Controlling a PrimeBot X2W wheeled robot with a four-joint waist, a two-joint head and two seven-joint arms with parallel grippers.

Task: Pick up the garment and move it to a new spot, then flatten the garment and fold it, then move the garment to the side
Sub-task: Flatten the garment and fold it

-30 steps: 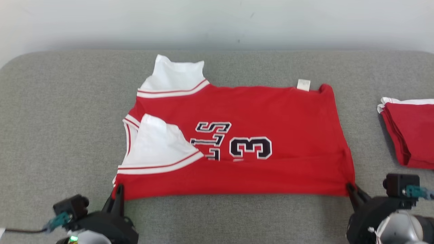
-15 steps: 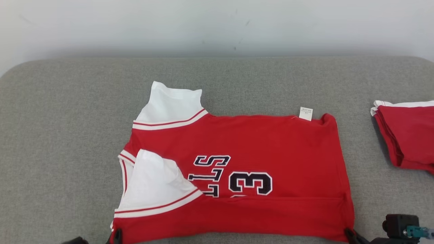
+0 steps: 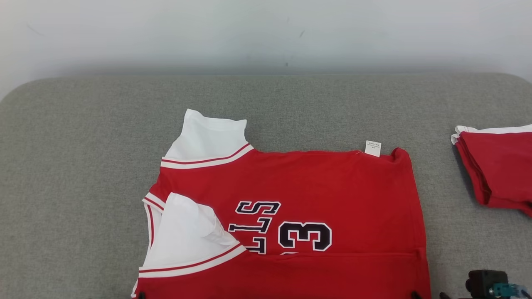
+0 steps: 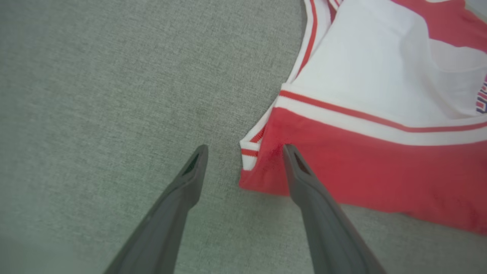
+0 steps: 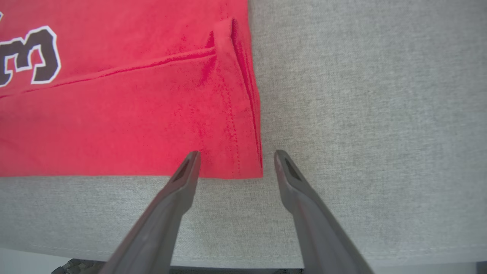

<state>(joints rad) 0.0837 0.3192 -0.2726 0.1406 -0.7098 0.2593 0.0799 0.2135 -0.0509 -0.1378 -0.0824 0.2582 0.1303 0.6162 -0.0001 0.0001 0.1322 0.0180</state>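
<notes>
Red jersey garment (image 3: 291, 187) lies flat on the grey counter (image 3: 83, 166), centre-near, long axis running left-right across the robot. White sleeves (image 3: 187, 232) and neck end point to the robot's left, hem end to its right, and a label (image 3: 373, 148) sits on the far edge. A crease line runs along the near long edge, so that strip looks already turned over; fold judged partly done

Left tool (image 4: 245, 146): fingers spread apart, holding nothing, straddling the near-left corner by the striped trim, one tip over red cloth, the other over bare counter. Right tool (image 5: 236, 152): fingers also apart, empty, near-right hem corner sitting between them

Key relation: garment lies between both tools and stretches away from the robot, each arm equally close to its own near corner. Far edge is well apart from both, so any next fold probably needs a reach across

Head view gives the whole layout plus a folded red pile (image 3: 498, 166) off to the right, well apart. Wrist views give the corner-to-finger detail and the hem stitching
</notes>
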